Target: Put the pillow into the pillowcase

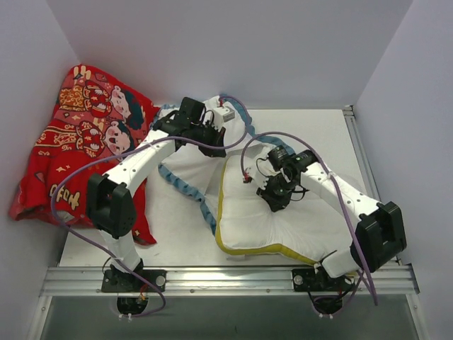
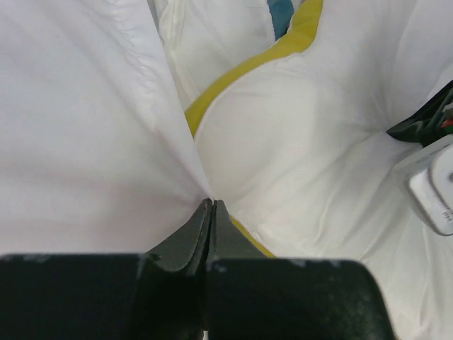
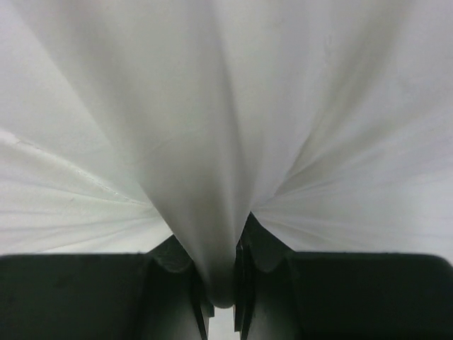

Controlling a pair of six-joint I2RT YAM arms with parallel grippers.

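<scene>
Pillow (image 1: 283,227): white, yellow-piped, laid on the table (image 1: 318,134) toward the near right, its left edge lapped against the pillowcase (image 1: 187,166), which is spread white side up with blue ruffled trim at centre. Left tool (image 2: 207,205): jaws pressed together on a pinch of white cloth, taken to be the pillowcase lining, with the pillow's piping just beside the tips. Right tool (image 3: 225,283): jaws nearly closed on a gathered fold of the pillow's top; a red figured cloth (image 1: 78,134) is heaped at far left.
</scene>
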